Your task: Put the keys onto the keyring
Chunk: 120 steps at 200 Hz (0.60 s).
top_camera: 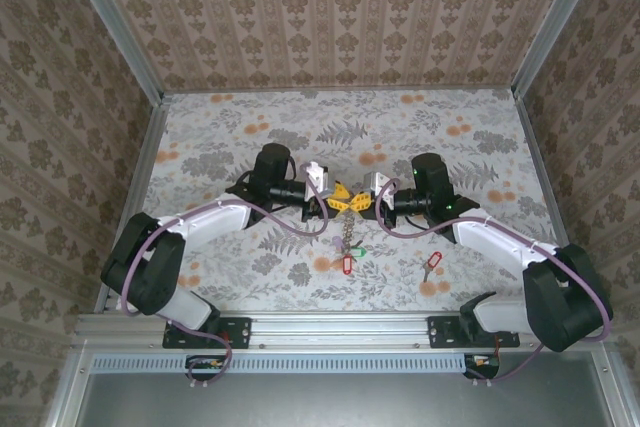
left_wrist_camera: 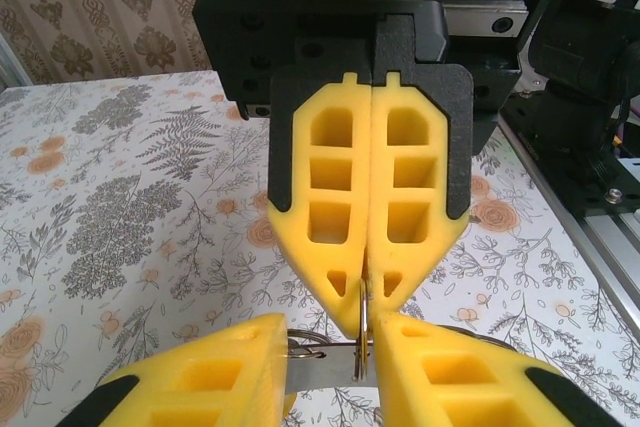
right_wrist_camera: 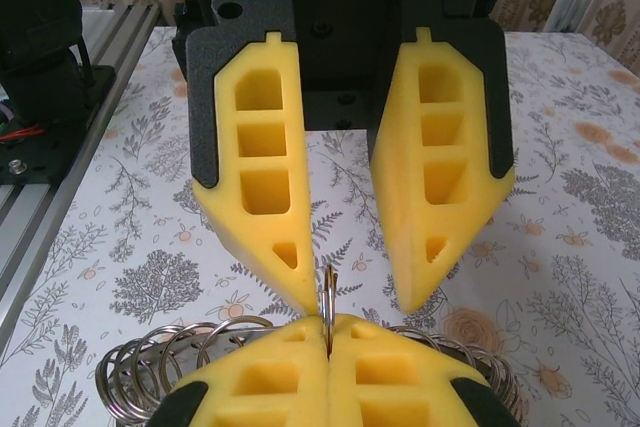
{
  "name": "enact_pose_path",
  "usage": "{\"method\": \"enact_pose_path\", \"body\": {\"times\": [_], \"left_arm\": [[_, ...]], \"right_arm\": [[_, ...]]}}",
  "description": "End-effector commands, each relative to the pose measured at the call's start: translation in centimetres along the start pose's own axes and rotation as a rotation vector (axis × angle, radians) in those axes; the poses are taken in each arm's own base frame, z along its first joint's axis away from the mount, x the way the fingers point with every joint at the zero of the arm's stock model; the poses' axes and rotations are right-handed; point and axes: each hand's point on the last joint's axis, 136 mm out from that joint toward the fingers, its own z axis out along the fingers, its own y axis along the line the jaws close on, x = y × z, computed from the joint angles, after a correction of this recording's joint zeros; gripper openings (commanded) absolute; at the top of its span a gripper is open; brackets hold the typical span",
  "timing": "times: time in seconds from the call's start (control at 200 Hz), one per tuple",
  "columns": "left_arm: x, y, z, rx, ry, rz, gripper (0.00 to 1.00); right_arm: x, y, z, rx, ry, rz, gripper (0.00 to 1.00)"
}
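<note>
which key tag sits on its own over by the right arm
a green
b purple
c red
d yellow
C: the red tag lies by itself next to the right arm, while the green tag and the purple tag sit close together in the middle between the arms.

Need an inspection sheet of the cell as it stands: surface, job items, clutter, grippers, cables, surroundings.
Surface: floral-print table, no spills seen.
Job's things: keyring raised between the grippers; green-tagged key and chained red key on its chain; loose red key on the table.
Clutter: nothing seen.
Grippers: right gripper shut on the keyring; left gripper open, facing it.
Cables: arm cables looped beside both arms.
Surroundings: patterned walls, aluminium rail nearest.
</note>
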Motion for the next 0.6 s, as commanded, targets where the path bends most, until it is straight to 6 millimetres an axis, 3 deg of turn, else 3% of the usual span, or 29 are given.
{"method": "enact_pose_path", "body": {"times": [0.0, 0.16, 0.595], "left_arm": [[0.5, 0.0, 0.5, 0.013, 0.017, 0.012, 0.26], [0.7, 0.1, 0.8, 0.024, 0.025, 0.008, 0.2], [1.7, -0.1, 1.3, 0.024, 0.084, 0.027, 0.18]], "right_arm": [[-2.3, -0.2, 0.1, -0.026, -0.072, -0.058, 0.0], [-2.2, -0.3, 0.2, -0.024, -0.069, -0.06, 0.0], [-2.1, -0.5, 0.3, -0.02, -0.065, -0.062, 0.0]]}}
